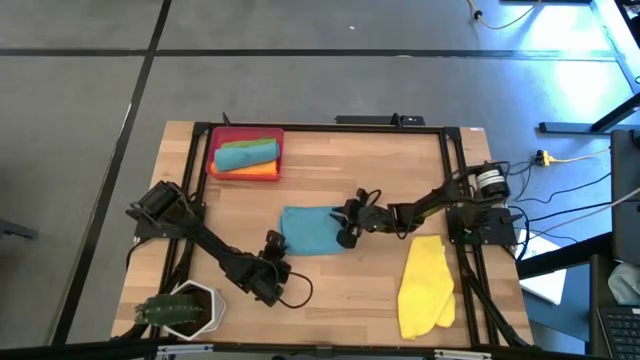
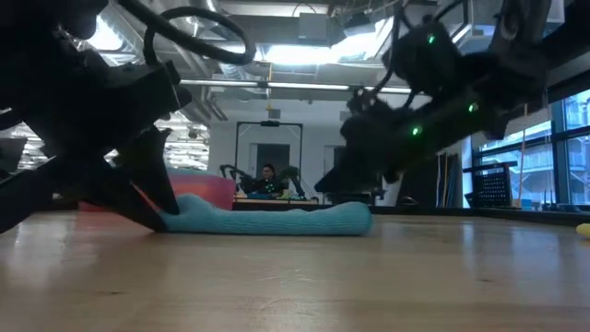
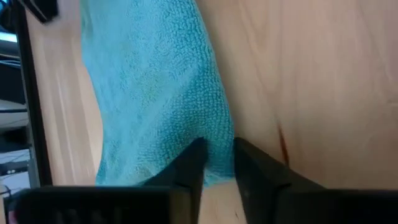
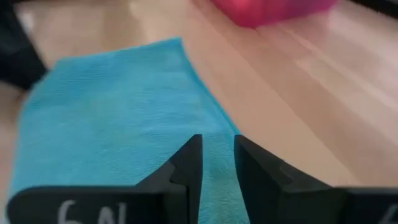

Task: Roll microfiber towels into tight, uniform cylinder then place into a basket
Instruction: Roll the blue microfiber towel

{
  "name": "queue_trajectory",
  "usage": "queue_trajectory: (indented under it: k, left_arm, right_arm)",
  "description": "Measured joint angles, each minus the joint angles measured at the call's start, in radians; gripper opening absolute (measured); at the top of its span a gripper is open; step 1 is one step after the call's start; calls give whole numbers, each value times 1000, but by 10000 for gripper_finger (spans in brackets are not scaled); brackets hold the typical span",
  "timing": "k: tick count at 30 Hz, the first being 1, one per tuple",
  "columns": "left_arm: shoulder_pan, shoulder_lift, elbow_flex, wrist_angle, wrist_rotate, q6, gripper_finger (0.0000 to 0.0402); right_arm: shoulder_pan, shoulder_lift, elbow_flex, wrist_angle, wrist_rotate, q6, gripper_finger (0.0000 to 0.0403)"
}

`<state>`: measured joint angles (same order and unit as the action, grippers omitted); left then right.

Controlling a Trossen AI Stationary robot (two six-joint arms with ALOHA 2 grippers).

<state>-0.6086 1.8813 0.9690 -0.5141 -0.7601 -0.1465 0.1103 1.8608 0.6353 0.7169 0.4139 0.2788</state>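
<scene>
A: Mid-table, the teal towel (image 1: 310, 230) lies flat on the wood. Its near-left corner has the left gripper (image 1: 274, 243) on it, and its right edge has the right gripper (image 1: 347, 222) above it.

B: Jaw state?

A: In the left wrist view the left fingers (image 3: 193, 165) stand close together with the towel's edge pinched in the narrow gap. In the right wrist view the right fingers (image 4: 189, 165) are equally close, but empty, above the cloth. Only the left grip holds the teal towel.

B: Low view agrees?

A: Yes. The towel (image 2: 267, 219) shows as a low teal strip on the tabletop, with one dark gripper down at the left end and the other raised above the towel.

B: Basket?

A: The red basket (image 1: 215, 150) sits at the far-left part of the table (image 1: 330, 300), well apart from the flat towel. Inside it a second teal towel (image 1: 245, 153) lies rolled up, on top of the orange towel (image 1: 258, 171). Something green (image 1: 262, 139) shows behind the teal roll; I can't tell more than the colour.

B: Anything else?

A: The yellow towel (image 1: 425, 285) lies loose near the right edge, touching neither gripper. The white hexagonal pot (image 1: 190, 305) with a plant sits at the near-left corner, just beside the left arm. A person (image 2: 267, 180) sits in the room behind the table.
</scene>
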Motion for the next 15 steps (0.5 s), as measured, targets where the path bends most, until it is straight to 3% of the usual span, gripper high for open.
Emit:
queue_trajectory:
  k: [5, 7, 15]
  left_arm:
    - [0, 1, -1, 0, 2, -56, 12]
    - [0, 1, -1, 1, 9, -88, 6]
    - [-3, 1, -1, 4, 21, -158, 1]
  right_arm:
    - [45, -75, 0, -66, 0, -130, 105]
    - [72, -86, 0, -69, 0, -162, 124]
    - [233, -72, 1, -69, -72, -307, 250]
